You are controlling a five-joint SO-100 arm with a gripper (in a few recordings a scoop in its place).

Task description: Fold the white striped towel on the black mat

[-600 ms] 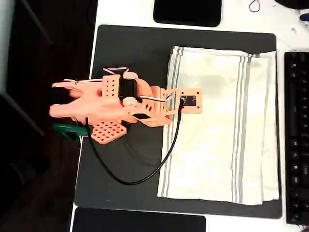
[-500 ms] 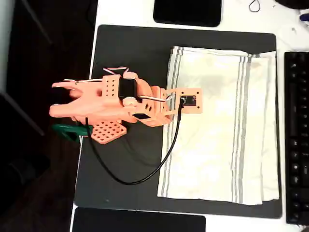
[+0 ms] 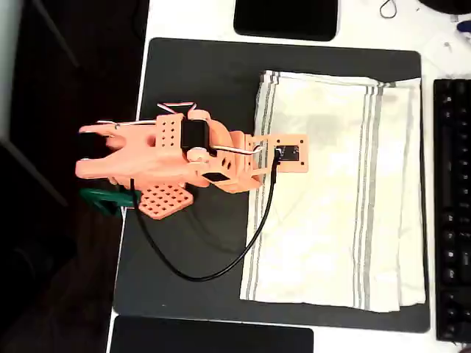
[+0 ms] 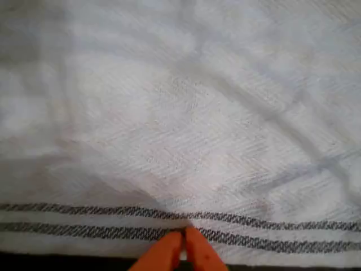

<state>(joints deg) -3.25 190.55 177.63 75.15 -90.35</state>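
Overhead, we lose the end effector under the arm (clenched, wrist view) at the white striped towel's left edge.

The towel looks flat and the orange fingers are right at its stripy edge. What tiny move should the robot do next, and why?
Probably lift the gripper a little. In the wrist view the gripper looks closed at the stripes of the white striped towel, near the edge over the black mat. Whether cloth is really pinched is unclear, so a small lift would test it.
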